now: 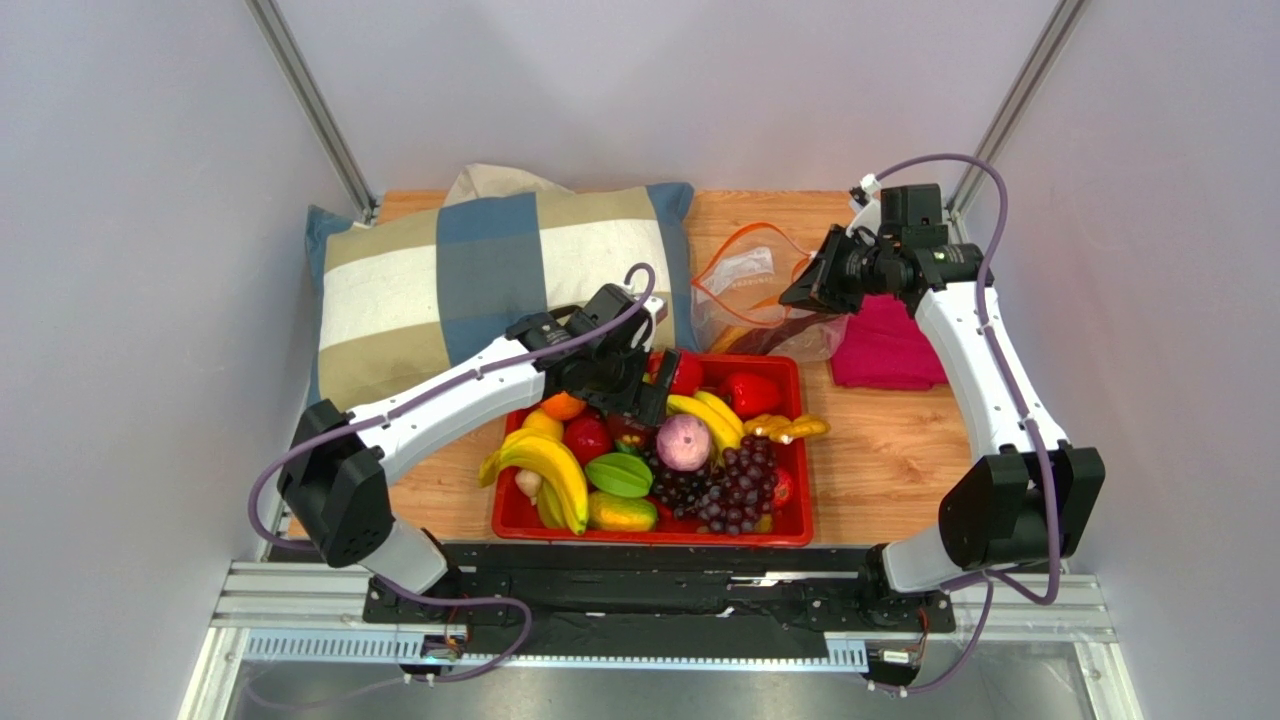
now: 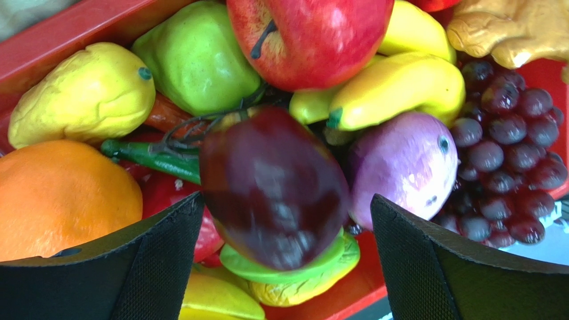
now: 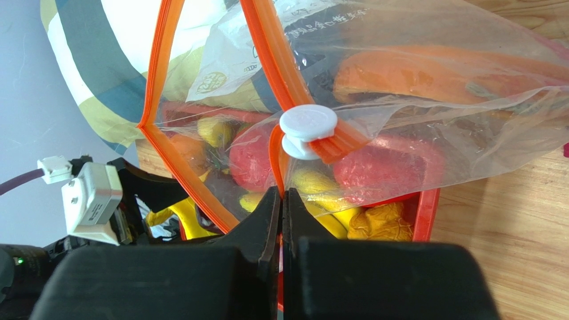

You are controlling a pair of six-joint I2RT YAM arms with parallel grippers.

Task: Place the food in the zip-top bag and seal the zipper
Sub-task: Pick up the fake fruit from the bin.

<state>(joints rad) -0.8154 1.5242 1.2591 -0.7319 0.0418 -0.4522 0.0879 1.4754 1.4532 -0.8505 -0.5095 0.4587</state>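
Left hand (image 2: 286,207) spread wide over a maroon fruit (image 2: 267,173) in the tray (image 2: 67,30); right hand (image 3: 282,197) clamped on the zipper (image 3: 269,60) of the bag (image 3: 434,100)

Left wrist view: the dark maroon fruit (image 2: 274,193) between the wide-apart jaws of my left gripper (image 2: 287,199) is smeared, its outline unreadable. I can't tell whether anything touches it. The orange (image 2: 60,197) and apple (image 2: 307,33) run off the frame edges.

Right wrist view: the zipper (image 3: 264,50) drops between the pressed-together jaws of the right gripper (image 3: 282,195) and vanishes there. Fruit in the tray (image 3: 427,213) behind the zip-top bag (image 3: 467,133) shows only as hazy colour.

From above, the bag's contents are too small to tell.
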